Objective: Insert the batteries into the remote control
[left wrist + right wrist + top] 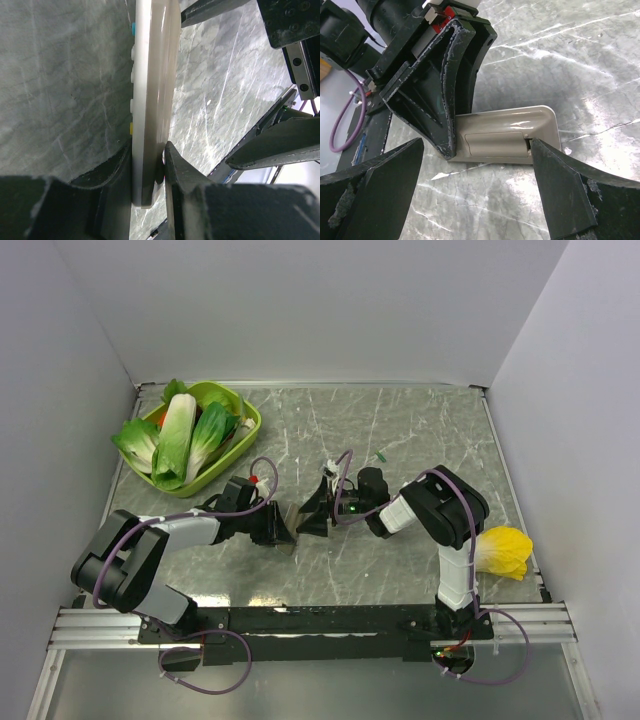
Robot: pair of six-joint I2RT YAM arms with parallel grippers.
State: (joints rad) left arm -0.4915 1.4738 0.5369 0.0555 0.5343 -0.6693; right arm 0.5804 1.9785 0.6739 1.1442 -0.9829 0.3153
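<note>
So, top view table: grey-green marbled slab (420,430), glossy.
Top view left gripper (280,528): black, pressed onto the remote control (291,537); only a tan sliver of it shows, mid-table.
Top view right gripper (308,518): black wedge fingers, just beside the left one.
Top view battery (382,455): one tiny green stick, lying apart behind the right arm.
Top view extras: lime plastic basket (250,425) of leafy greens (180,435) far left; yellow leafy lump (505,550) by the right arm.
Left wrist remote: slim smooth cream bar seen edge-on, small raised blue, white and yellow buttons (133,77); scuffed black fingers pinch its near end.
Right wrist remote: dull grey-beige back, rounded corner, rectangular battery cover (495,142) in place; right fingers spread wide, flanking it, one tip at the cover's end.
</note>
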